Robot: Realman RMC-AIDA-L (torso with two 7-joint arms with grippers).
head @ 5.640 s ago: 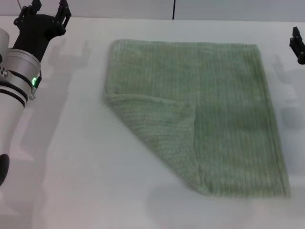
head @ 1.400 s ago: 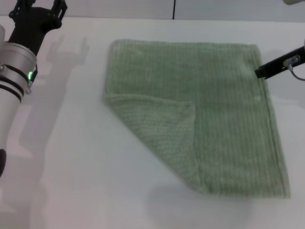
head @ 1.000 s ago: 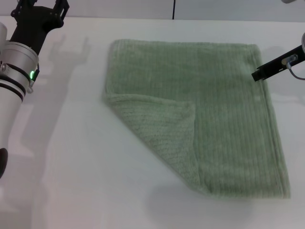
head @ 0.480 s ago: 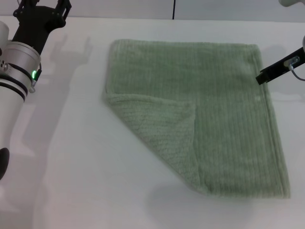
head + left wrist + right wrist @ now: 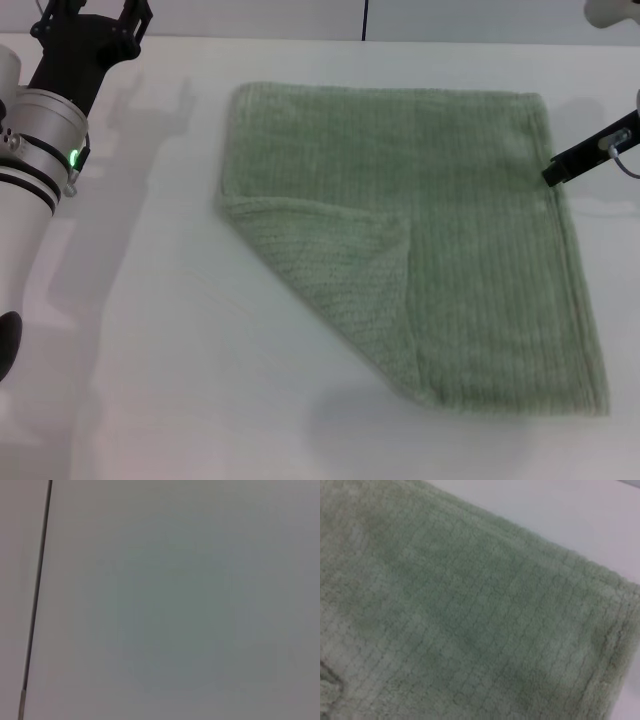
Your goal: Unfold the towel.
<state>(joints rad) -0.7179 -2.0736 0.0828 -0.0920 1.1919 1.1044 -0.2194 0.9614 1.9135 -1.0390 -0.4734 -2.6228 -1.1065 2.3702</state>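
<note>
The pale sage-green towel [image 5: 470,230] lies flat on the white table [image 5: 170,330]. Its near-left corner is folded over onto its top as a triangular flap [image 5: 340,265]. My right gripper [image 5: 585,158] reaches in from the right, its dark tip at the towel's right hem near the far corner. The right wrist view shows the towel [image 5: 460,620] close up, with its hemmed edge [image 5: 615,655] and bare table beyond. My left gripper [image 5: 92,18] is open and empty at the far left, well away from the towel.
The left arm's silver and white body [image 5: 35,150] runs along the table's left side. A dark seam [image 5: 365,18] marks the back wall. The left wrist view shows only a plain grey surface with a thin dark line [image 5: 37,590].
Since the oldest frame my right gripper has come in from the right edge to the towel's right hem. Over the last second its tip slid slightly right and nearer. The towel has not moved.
</note>
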